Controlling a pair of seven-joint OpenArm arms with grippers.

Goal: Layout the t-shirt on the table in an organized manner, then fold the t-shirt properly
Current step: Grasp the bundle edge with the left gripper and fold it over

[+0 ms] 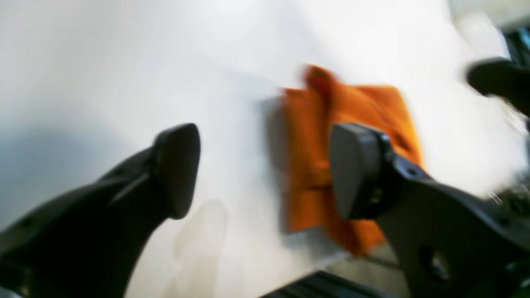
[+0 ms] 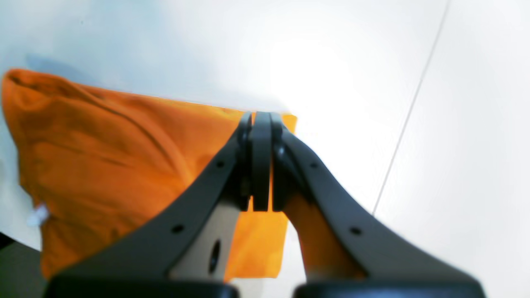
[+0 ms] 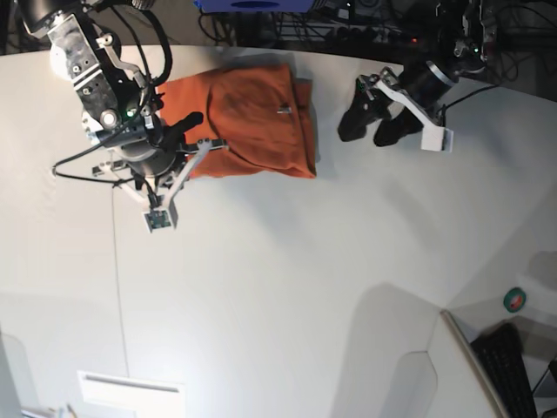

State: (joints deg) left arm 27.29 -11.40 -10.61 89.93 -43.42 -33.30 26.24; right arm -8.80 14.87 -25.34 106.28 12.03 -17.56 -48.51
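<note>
Shut above the folded t-shirt (image 3: 252, 122) at its 9 o'clock edge, the right tool (image 2: 261, 165) holds nothing; left tool (image 1: 265, 169) stands wide, empty.

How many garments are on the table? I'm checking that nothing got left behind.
1: the orange t-shirt, folded into a rectangle at the far side of the white table, between the two arms. Nothing more shows, though another could lie outside the views.

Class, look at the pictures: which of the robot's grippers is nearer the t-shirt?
The right. The right gripper, fingers shut, sits at the t-shirt's corner edge, over the cloth. The left gripper, fingers open, hangs beside the shirt's other side, apart from it, over the table.
</note>
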